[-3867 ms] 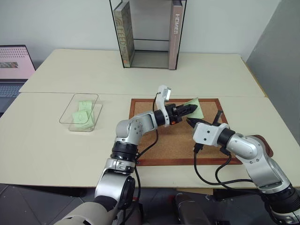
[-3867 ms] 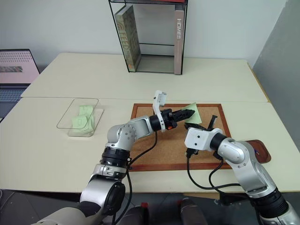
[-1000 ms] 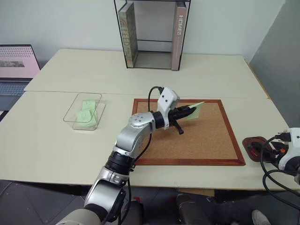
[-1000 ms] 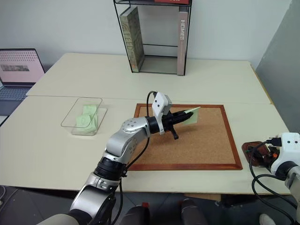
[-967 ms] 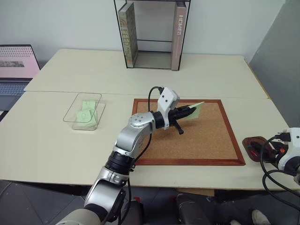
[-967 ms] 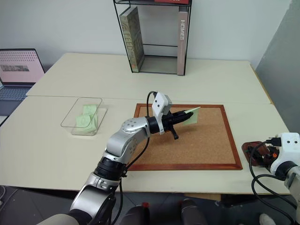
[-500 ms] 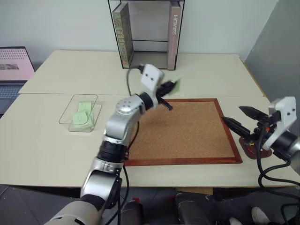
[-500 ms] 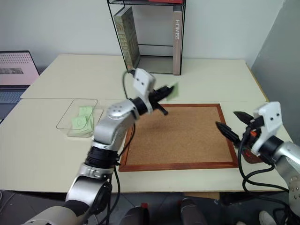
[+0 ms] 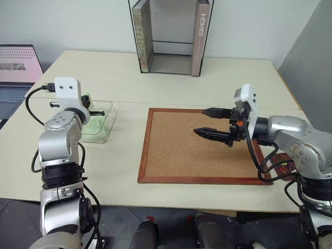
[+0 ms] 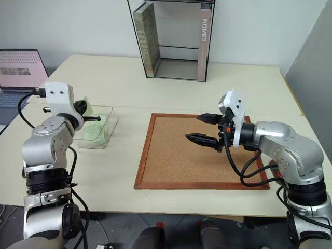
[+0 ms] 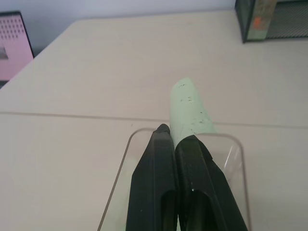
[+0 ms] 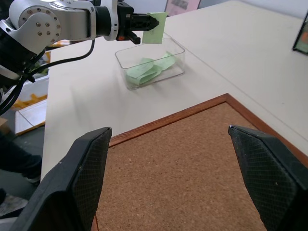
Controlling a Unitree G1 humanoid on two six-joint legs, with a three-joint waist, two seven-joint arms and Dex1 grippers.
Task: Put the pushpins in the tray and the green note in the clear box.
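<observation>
Note's hanging right over the box, drop could still go sideways

Left gripper (image 12: 144, 21) is pinched shut on the green note (image 11: 190, 108) above the clear box (image 12: 150, 64). Paper that light might flutter past the rim or stick to a finger. Older notes already inside. Right gripper (image 9: 211, 122) hangs wide open, holding nothing, over the corkboard (image 9: 179, 155), with the tray (image 9: 282, 160) behind its arm. Nothing's blocking the drop.
</observation>
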